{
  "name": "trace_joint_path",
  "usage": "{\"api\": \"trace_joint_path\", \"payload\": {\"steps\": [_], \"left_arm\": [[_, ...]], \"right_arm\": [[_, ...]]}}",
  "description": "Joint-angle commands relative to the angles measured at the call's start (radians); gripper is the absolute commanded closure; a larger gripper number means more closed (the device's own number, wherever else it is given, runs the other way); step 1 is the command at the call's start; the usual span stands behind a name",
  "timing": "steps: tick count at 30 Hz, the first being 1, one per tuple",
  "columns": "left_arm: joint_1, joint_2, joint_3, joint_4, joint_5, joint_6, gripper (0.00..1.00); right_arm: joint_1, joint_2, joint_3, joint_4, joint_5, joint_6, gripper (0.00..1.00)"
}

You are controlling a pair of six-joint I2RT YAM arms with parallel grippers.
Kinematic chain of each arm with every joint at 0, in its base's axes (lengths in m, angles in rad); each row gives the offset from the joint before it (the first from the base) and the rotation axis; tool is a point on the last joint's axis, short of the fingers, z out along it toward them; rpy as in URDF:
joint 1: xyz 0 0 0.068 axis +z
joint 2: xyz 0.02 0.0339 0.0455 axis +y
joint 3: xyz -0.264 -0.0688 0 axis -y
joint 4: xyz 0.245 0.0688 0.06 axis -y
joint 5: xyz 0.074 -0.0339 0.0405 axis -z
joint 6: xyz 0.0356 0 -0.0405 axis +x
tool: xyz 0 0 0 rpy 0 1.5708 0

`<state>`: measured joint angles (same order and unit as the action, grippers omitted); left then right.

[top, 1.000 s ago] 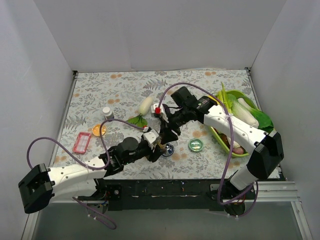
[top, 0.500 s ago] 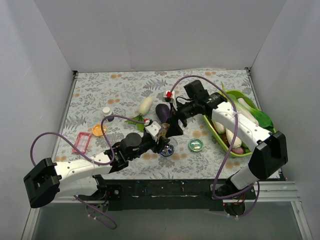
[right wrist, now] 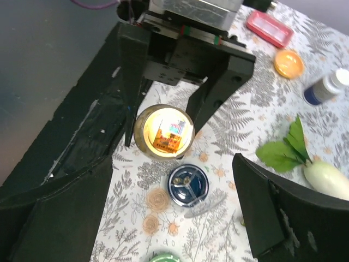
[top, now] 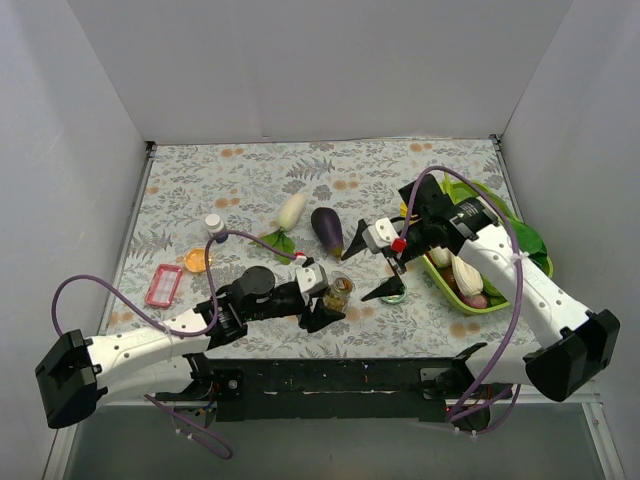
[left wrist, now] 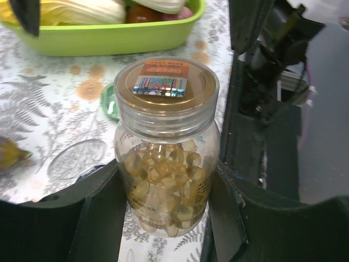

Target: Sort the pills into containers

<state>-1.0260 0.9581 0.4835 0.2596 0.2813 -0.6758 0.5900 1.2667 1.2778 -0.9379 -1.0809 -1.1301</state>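
As we look in at the left gripper (left wrist: 166, 215), its two fingers (left wrist: 103, 213) are clamped on the flanks of the amber bottle (left wrist: 166, 164), gold cap (left wrist: 166, 84) on and capsules packed inside. Its base hangs clear of the table (top: 240, 180). Over to the right gripper (right wrist: 180, 215): jaws spread wide, nothing between them, hovering above the bottle and looking down on that cap. Just beside the bottle lies the blue tin (right wrist: 187, 185), with the green tin (left wrist: 108, 101) a little further right.

Danger from here, we reckon: if the right gripper drops off-centre, a finger could clip the cap's rim and tip the bottle in the hold. Twist that cap and the bottle may spin between the pads. A jolt once it's off would scatter capsules over the table. The blue tin is close enough to get nudged.

Our count: two grippers, one amber bottle, one blue tin, one green tin, one white bottle (top: 214, 224), one orange dish (top: 197, 260), one pink case (top: 163, 285), one radish (top: 291, 210), one aubergine (top: 327, 228), one lime tray (left wrist: 109, 41).
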Motion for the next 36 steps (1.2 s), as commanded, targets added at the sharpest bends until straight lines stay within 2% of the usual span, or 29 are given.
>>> {"api": "trace_joint_path", "payload": {"steps": [1,2,6,12,20,24,26,28,30,32,35,36], "left_arm": [[0.001,-0.006,0.082,-0.057,0.171,0.022,1.00],[0.000,0.002,0.086,-0.069,0.179,0.024,1.00],[0.000,0.016,0.095,-0.066,0.213,0.016,1.00],[0.001,0.044,0.109,-0.082,0.225,0.022,1.00],[0.000,0.051,0.118,-0.109,0.213,0.035,1.00],[0.001,0.051,0.118,-0.109,0.213,0.032,1.00],[0.000,0.051,0.119,-0.111,0.208,0.028,1.00],[0.000,0.050,0.118,-0.103,0.176,0.019,1.00],[0.001,0.039,0.115,-0.085,0.122,0.004,1.00],[0.000,0.018,0.093,-0.016,-0.012,-0.031,1.00],[0.000,0.010,0.073,0.124,-0.167,-0.080,1.00],[0.001,0.019,0.073,0.154,-0.200,-0.087,1.00]], "right_arm": [[0.024,0.078,0.070,-0.307,-0.128,-0.396,0.03],[0.040,0.100,0.087,-0.367,-0.128,-0.431,0.04],[0.083,0.117,0.074,-0.366,-0.094,-0.416,0.08],[0.123,0.128,0.095,-0.368,-0.074,-0.359,0.20],[0.131,0.114,0.100,-0.293,-0.042,-0.254,0.28],[0.134,0.097,0.068,-0.191,-0.021,-0.126,0.50],[0.136,0.086,0.057,-0.142,-0.010,-0.073,0.53],[0.140,0.077,0.035,-0.092,-0.001,-0.010,0.58],[0.143,0.066,0.016,0.014,0.024,0.126,0.63],[0.145,0.069,-0.015,0.091,0.064,0.301,0.67],[0.145,0.124,-0.028,0.123,0.113,0.390,0.72],[0.143,0.137,-0.032,0.135,0.125,0.465,0.74]]}}
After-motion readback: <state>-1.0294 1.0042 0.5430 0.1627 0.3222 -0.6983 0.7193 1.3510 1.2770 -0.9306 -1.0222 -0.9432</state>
